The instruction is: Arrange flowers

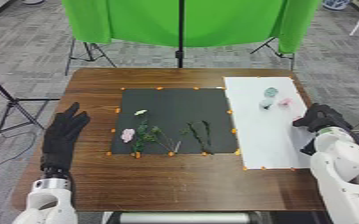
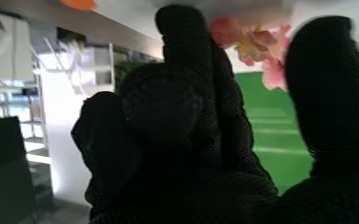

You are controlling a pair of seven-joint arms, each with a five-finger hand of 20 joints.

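Noting the relation first: the pink blossom (image 1: 297,118) lies to the robot's left of the right hand (image 1: 325,119), just beside its fingertips, over the white sheet (image 1: 257,142). From the wrist, pink petals show between the long fingers and the thumb. I cannot tell whether anything touches them. The hand is only part open, thumb fairly close to the fingers, gripping nothing that I can see. The blossom's long axis I cannot fix, since no stem of it can be made out. The right hand is plainly the nearer; the left hand (image 1: 64,130), fingers extended and thumb apart, lies beyond the dark mat (image 1: 162,107), well away.

Judgement: arranging seems at an early stage, with material lying loose on the mat. A take here would call for a small leftward shift before closing; shutting too soon could crush or push the petals.

Count, white sheet: one teal flower (image 1: 270,92), one pale flower (image 1: 266,103), one separate pink flower (image 1: 285,102), plus the blossom by the hand. Count, mat: one white flower (image 1: 141,112), one light-pink flower (image 1: 127,135), two dark green stems (image 1: 207,134) side by side. The leafy sprigs (image 1: 140,142) overlap, so their number stays uncertain.
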